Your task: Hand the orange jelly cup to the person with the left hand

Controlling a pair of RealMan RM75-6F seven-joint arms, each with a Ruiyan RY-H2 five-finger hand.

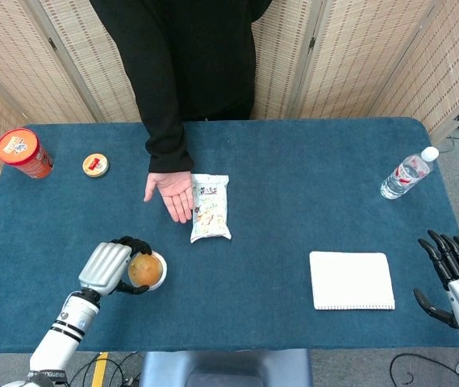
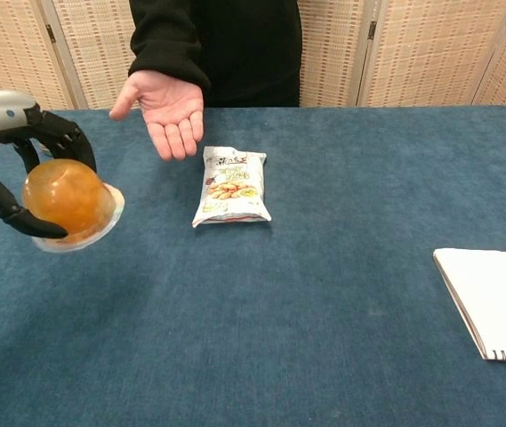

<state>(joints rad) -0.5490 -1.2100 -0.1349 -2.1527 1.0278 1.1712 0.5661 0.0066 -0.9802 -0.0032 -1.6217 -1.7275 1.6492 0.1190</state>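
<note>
Left hand gripped the orange jelly cup — fingers curled round it, cup held above the table at abt 7 o'clock. Person's palm lay open at 11, beside the snack bag. Right hand at 4 — fingers spread, holding nothing.

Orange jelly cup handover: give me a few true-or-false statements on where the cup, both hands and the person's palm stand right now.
1. The left hand grips the orange jelly cup. True.
2. The cup rests on the table. False: in the chest view it is lifted clear of the cloth.
3. The person's hand is palm up beside the snack packet. True.
4. The right hand holds the notebook. False: it is apart from it, fingers spread, holding nothing.
5. The cup already lies in the person's palm. False: the left hand has it.
</note>
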